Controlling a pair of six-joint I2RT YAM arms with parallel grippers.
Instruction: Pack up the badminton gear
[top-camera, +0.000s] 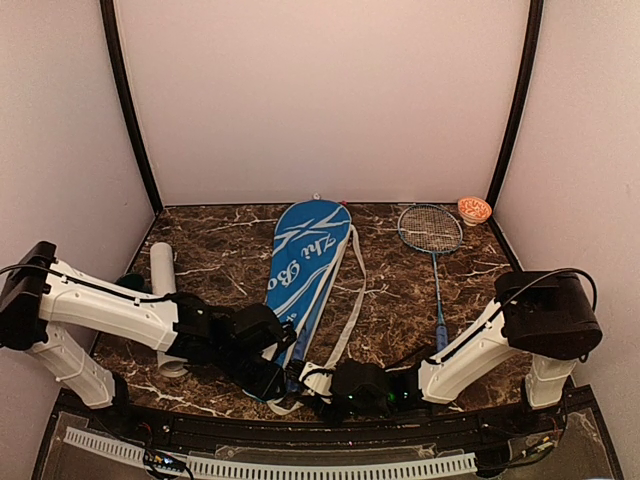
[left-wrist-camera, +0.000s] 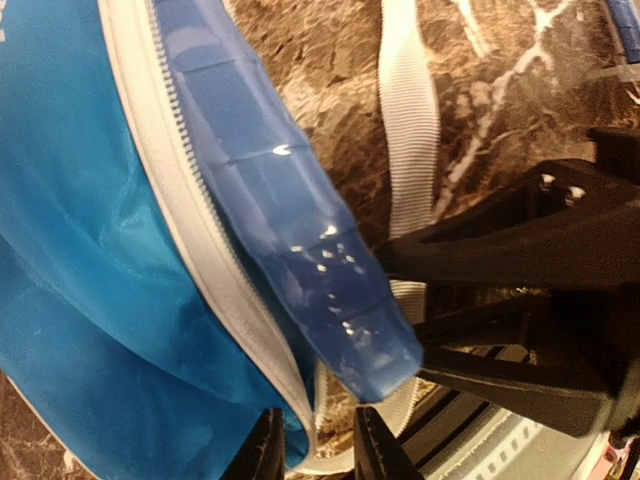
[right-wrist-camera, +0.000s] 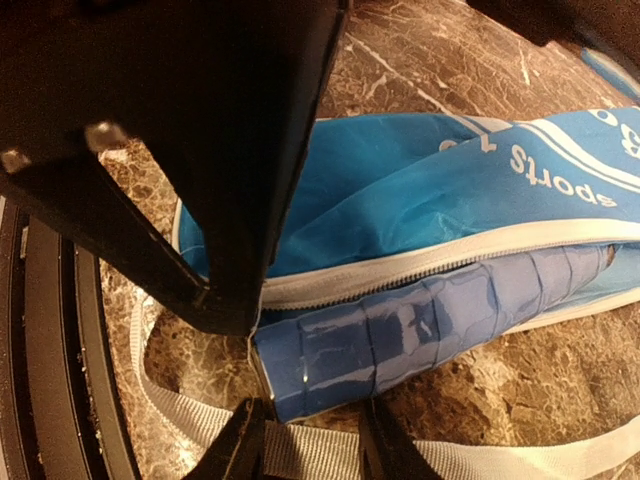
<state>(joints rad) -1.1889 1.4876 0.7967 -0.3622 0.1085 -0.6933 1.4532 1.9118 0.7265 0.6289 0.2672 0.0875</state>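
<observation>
The blue racket cover (top-camera: 305, 255) with white lettering lies lengthwise mid-table. A blue racket handle (right-wrist-camera: 400, 325) sticks out of its unzipped near end. My right gripper (right-wrist-camera: 305, 440) is part open at the butt of that handle (left-wrist-camera: 290, 230), just above the grey strap (right-wrist-camera: 480, 460). My left gripper (left-wrist-camera: 318, 450) stands open at the cover's near corner, with the white zipper hem (left-wrist-camera: 210, 250) between its fingers and a gap beside it. In the top view both grippers, left (top-camera: 272, 378) and right (top-camera: 335, 392), meet at the cover's near end. A second racket (top-camera: 430, 228) lies to the right. A long white tube (top-camera: 163, 275) lies at the left.
A small orange-patterned bowl (top-camera: 474, 209) sits in the back right corner. The cover's strap (top-camera: 350, 290) loops out to the right of the cover. The left arm (top-camera: 110, 310) crosses the tube's near end. Walls close the table on three sides.
</observation>
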